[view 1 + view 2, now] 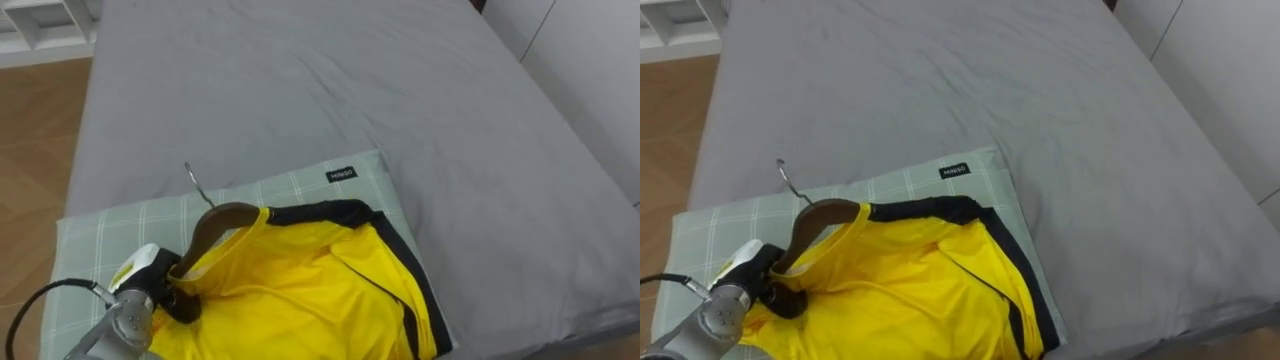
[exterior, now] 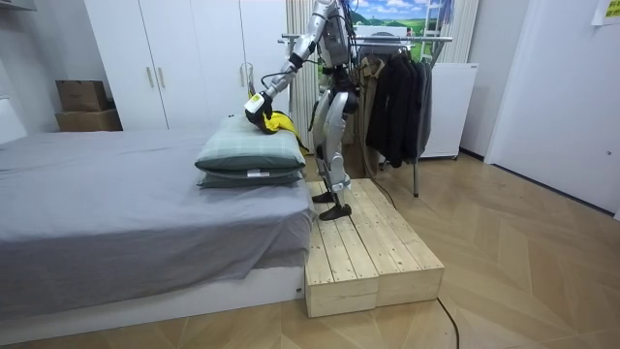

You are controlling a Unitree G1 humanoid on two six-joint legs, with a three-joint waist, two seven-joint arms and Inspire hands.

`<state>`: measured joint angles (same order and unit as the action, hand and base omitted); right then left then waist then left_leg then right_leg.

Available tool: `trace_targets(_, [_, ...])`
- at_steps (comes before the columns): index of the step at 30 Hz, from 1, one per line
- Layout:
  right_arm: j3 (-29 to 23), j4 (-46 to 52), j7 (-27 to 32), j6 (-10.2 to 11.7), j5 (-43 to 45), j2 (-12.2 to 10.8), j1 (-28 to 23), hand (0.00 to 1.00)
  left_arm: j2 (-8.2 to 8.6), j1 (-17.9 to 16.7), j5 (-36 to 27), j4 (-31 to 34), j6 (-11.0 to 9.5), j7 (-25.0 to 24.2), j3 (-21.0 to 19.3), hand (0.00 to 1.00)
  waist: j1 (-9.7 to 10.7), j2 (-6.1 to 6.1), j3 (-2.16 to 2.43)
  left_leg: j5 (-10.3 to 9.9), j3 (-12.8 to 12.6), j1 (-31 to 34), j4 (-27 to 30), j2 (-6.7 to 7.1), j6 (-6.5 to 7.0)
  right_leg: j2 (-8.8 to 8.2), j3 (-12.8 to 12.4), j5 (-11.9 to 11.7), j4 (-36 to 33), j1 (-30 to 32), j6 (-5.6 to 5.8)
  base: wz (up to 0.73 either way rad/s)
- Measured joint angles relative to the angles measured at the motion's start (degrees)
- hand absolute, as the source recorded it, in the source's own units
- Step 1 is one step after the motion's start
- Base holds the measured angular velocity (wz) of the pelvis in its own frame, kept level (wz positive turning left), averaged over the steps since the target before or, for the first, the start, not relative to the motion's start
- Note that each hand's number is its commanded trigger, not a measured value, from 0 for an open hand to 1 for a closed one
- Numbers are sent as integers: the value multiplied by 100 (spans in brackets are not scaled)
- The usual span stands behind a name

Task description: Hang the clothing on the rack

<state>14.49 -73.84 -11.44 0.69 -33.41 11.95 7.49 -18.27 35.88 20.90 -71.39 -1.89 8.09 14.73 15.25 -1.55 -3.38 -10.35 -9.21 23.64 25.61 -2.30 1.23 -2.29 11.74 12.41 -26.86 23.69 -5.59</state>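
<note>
Now I read left robot hand (image 1: pixel 150 285), lower left, curled round hanger (image 1: pixel 225 222) inside yellow shirt (image 1: pixel 320 295) collar, for lifting off pillow (image 1: pixel 330 188).

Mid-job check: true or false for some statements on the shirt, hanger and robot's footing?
1. The yellow shirt lies on a green checked pillow. True.
2. A wooden hanger sits in the shirt's neck opening. True.
3. The shirt already hangs on the clothes rack. False: it lies on the pillow; the rack holds dark clothes.
4. The robot stands on the bare floor. False: on a wooden platform beside the bed.
5. The left robot hand is at the hanger's near end. True.
</note>
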Motion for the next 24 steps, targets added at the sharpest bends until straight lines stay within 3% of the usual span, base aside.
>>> trace_targets(6, [-17,3,-60,52,26,49,-164,0,5,-13,16,382,-10,-3,-18,100,-85,-81,36,14,2,-465,-260,-2,15,55,86,-91,419,-564,39,3])
trace_targets(8, [-76,6,-79,56,180,131,-264,0,9,-186,7,838,-14,-22,-25,100,-148,-185,101,19,0,-681,-403,8,17,64,91,-124,555,-798,75,0])
trace_targets(13, [-298,9,-118,53,572,178,-326,0,-3,-527,-1,1578,-2,-122,-49,100,-210,-281,167,29,-30,-1226,-732,50,12,80,102,-153,886,-1364,121,1])
trace_targets(14, [-410,14,-151,53,575,182,-379,0,-3,-657,-1,1827,0,-186,-47,100,-193,-308,203,30,-23,-1333,-790,61,12,85,135,-155,989,-1506,135,11])
trace_targets(24, [-1251,-258,-369,-55,815,188,-657,0,-24,-1486,140,3428,115,-547,-144,100,-306,-271,311,30,51,-2131,-1232,126,10,129,199,-177,1445,-2324,219,8])
